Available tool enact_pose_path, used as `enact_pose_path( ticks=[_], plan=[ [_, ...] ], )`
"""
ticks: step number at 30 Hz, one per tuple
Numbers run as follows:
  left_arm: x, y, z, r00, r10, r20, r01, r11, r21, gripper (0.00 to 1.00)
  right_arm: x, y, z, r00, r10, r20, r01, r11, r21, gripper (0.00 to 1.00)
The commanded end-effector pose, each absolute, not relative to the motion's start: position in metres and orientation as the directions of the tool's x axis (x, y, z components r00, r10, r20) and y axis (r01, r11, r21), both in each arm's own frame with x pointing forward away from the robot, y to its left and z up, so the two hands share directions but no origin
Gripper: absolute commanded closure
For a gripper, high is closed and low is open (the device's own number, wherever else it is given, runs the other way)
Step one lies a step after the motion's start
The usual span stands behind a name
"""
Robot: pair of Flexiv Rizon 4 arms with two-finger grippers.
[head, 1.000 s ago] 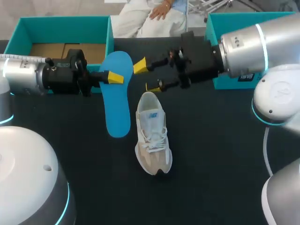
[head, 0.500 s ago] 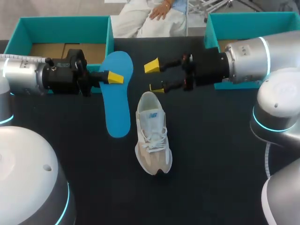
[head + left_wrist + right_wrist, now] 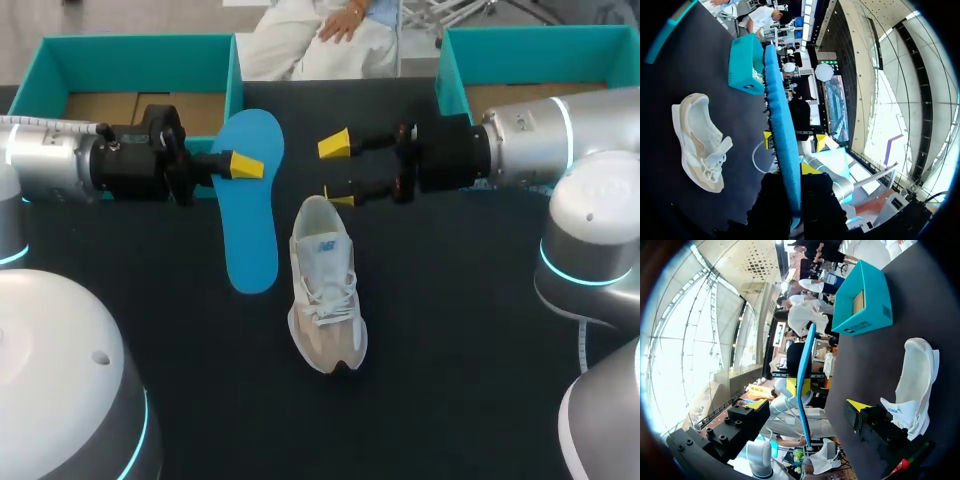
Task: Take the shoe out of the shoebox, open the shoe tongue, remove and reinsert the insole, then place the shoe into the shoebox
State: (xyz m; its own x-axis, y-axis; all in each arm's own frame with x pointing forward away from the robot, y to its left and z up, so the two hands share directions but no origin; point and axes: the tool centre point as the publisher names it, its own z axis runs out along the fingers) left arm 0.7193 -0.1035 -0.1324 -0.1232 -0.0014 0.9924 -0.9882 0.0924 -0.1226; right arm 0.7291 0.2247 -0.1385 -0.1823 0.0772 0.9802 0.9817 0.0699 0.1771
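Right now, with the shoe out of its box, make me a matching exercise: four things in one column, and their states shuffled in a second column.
Things:
1. insole
2. shoe
3. left gripper
4. right gripper

States:
A. open, holding nothing
B. blue, held in a gripper
C. shut on the insole
D. beige and white, sole down on the table

Pairs: 1-B; 2-D; 3-C; 4-A
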Motion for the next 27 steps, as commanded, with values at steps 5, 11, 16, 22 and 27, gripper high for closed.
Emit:
enact_pose_path(
  ticks=[5,11,16,22,27],
  plan=[
    [0.718,-0.103,-0.132,-0.123,-0.003,0.992,-0.988,0.091,-0.122,1.00,0.727,0.228,-0.138,-0.182,0.079,0.980,0.982,0.063,0.177,0.00],
    [0.718,-0.103,-0.132,-0.123,-0.003,0.992,-0.988,0.091,-0.122,1.00,0.727,0.228,-0.138,-0.182,0.079,0.980,0.982,0.063,0.177,0.00],
    [0.718,-0.098,-0.132,-0.271,0.025,0.962,-0.959,0.082,-0.272,1.00,0.727,0.228,-0.138,-0.182,0.079,0.980,0.982,0.063,0.177,0.00],
    [0.721,-0.091,-0.124,-0.543,0.047,0.838,-0.831,0.114,-0.545,1.00,0.727,0.228,-0.138,-0.182,0.079,0.980,0.982,0.063,0.177,0.00],
    [0.728,-0.083,-0.115,-0.736,0.018,0.676,-0.668,0.137,-0.731,1.00,0.727,0.228,-0.138,-0.182,0.079,0.980,0.982,0.063,0.177,0.00]
  ],
)
